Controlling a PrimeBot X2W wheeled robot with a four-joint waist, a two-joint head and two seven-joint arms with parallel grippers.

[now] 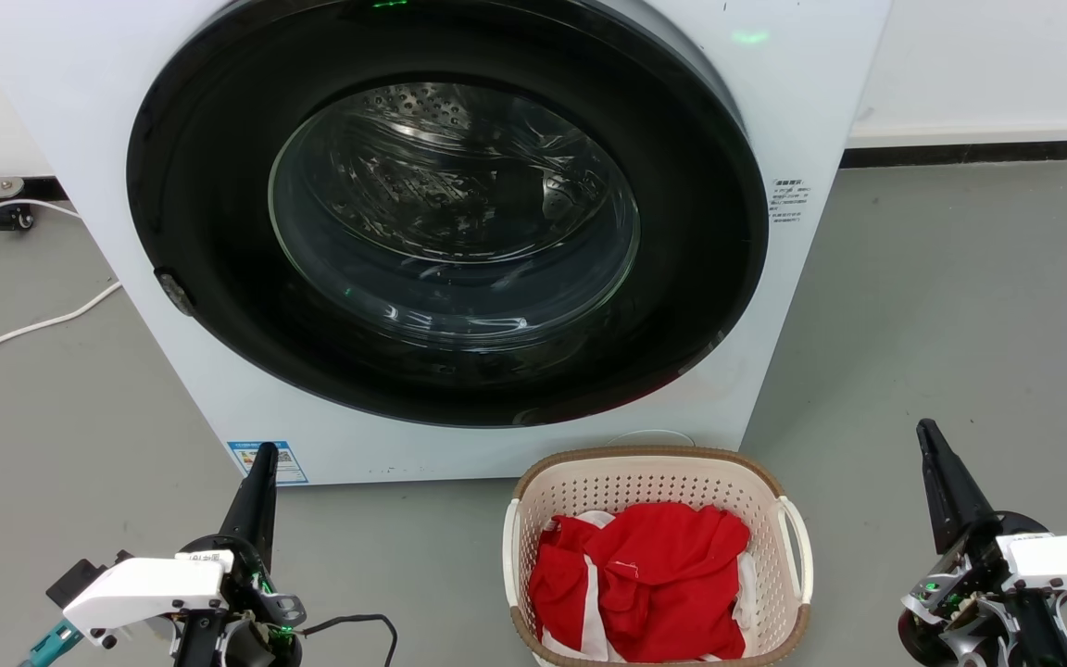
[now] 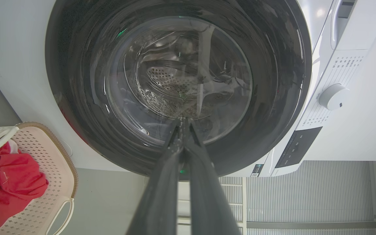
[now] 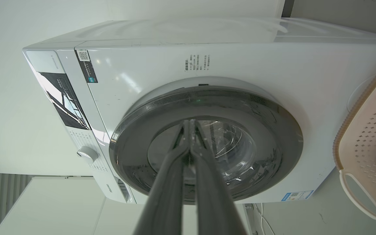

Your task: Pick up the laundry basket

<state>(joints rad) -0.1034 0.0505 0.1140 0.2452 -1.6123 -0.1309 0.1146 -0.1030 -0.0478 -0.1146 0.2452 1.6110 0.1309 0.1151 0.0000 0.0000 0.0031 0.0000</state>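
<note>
Ref. landmark: white front-loading washing machine (image 1: 61, 111), round dark glass door shut.

Left of washer: thin white cable (image 1: 29, 327) lying on the grey floor.

Before washer's lower left corner: left gripper (image 1: 265, 456), fingers pointing up. Jaws together, tips meeting, nothing held; the left wrist view agrees.

Before washer's lower right front, on the floor: cream perforated plastic laundry basket (image 1: 649, 456) with brown woven-look rim. It is upright and near the panel; cannot tell whether it touches. It holds crumpled red and white cloth (image 1: 654, 574).

Out past washer's right corner: right gripper (image 1: 928, 434), jaws likewise together, empty.

Both grippers are well apart from the basket.

Handling estimate: light. The thin shell looks stiff but will likely flex. The cloth load is soft and adds little. Smooth plastic may slip.

Best hold: the two white loop handles (image 1: 798, 547) on its flanks, one per gripper, raised evenly, else it tips.
</note>
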